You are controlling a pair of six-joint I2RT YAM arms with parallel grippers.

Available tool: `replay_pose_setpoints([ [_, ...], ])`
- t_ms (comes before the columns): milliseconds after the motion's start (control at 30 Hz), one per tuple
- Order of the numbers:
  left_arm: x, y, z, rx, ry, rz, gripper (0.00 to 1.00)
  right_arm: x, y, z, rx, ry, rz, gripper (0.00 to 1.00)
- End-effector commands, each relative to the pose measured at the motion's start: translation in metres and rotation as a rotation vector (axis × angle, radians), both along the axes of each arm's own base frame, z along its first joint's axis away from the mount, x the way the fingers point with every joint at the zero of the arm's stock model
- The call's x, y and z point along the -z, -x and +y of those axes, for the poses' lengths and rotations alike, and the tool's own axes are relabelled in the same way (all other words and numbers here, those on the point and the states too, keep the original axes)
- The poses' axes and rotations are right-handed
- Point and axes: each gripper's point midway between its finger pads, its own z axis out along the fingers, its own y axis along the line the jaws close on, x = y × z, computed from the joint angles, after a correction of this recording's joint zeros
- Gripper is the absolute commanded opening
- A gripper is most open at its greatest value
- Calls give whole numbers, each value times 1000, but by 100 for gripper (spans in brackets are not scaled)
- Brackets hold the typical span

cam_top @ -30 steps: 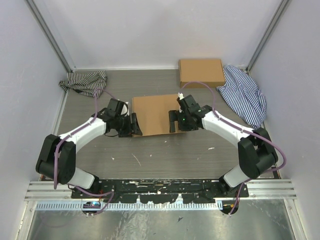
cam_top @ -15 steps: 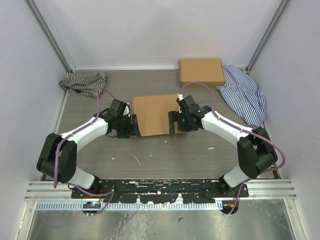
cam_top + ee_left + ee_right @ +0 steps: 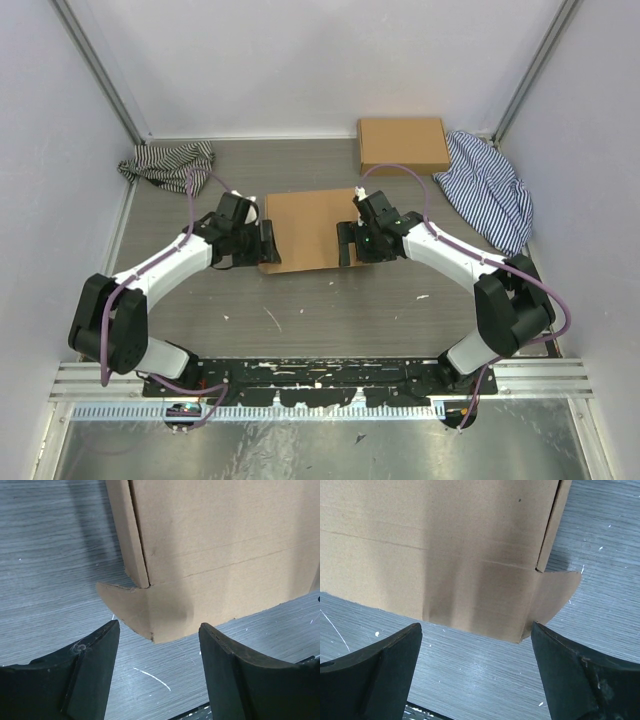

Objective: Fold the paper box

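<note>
The paper box (image 3: 308,230) lies mid-table with its lid down but its front flap untucked, a plain brown rectangle. My left gripper (image 3: 268,243) is open at the box's near left corner, low over the table. In the left wrist view the box (image 3: 215,545) fills the top, a small flap tab (image 3: 125,605) sticks out at its corner, and the left gripper (image 3: 159,630) straddles that corner without gripping it. My right gripper (image 3: 347,243) is open at the near right corner. In the right wrist view the box (image 3: 440,550) shows a tab (image 3: 557,595) poking out, just ahead of the right gripper (image 3: 476,630).
A second, ready-made brown box (image 3: 403,145) sits at the back right. A striped cloth (image 3: 168,162) lies at the back left and another (image 3: 490,188) at the right wall. Grey walls close in three sides.
My left gripper has shifted a little farther along the box's left edge, its elbow swinging out. The right gripper and the box have barely moved.
</note>
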Motion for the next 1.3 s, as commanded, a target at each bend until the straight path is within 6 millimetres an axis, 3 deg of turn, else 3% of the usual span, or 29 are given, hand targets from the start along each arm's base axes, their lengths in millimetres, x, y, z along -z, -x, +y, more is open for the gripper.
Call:
replay_pose_setpoints([
  [0,-11,-14,-11,26,27,-57,72,-9,-6,8,-13,-36,-41,95],
  [333,-13,2,-35,93,71,-18,70,-13,2,21,-50,-104,-7,86],
  [933,-51,11,-32,100,73,-21,67,-44,3,16,-39,-106,-39,79],
  [1067,-45,10,-29,98,52,-20,67,-39,2,15,-39,-95,-39,79],
  [1267,-16,12,-25,94,12,25,67,-26,0,15,-38,-84,-34,79],
])
